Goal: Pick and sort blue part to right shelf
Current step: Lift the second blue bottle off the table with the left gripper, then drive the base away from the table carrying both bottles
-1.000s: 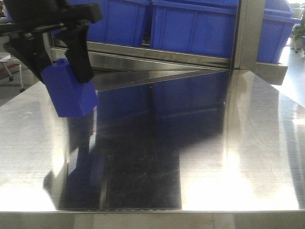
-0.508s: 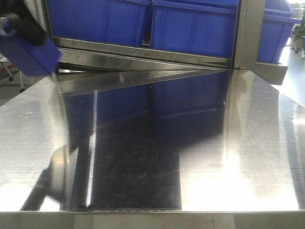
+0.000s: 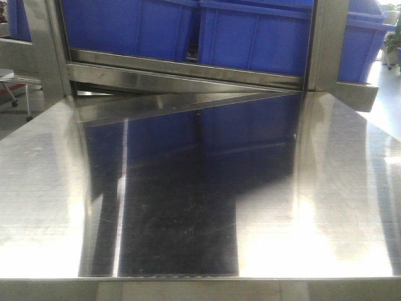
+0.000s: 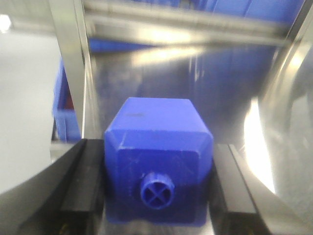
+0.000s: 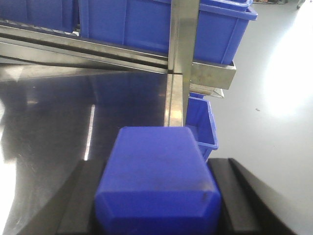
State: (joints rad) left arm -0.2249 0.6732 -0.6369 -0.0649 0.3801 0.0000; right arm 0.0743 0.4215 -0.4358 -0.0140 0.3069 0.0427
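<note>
In the right wrist view my right gripper (image 5: 159, 183) is shut on a solid-blue block with sloped shoulders, the blue part (image 5: 156, 161); its cap end is out of frame. It hangs above the steel table, facing the right shelf (image 5: 98, 49), a steel rack carrying large blue bins (image 5: 146, 22). In the left wrist view my left gripper (image 4: 156, 169) is shut on a squat blue block (image 4: 156, 122) with a small round knob facing the camera. The front view shows the shelf rail (image 3: 188, 78) and bins (image 3: 250, 37), but neither gripper.
The brushed steel table top (image 3: 188, 207) mirrors the bins. A steel upright post (image 5: 178, 58) stands straight ahead of the right gripper. A small blue bin (image 5: 200, 127) sits lower, beyond the table's right edge. Another post (image 4: 73, 73) stands left of the left gripper.
In the front view the left gripper with its blue block rose and moved left, then left the frame. The table and shelf are unchanged.
</note>
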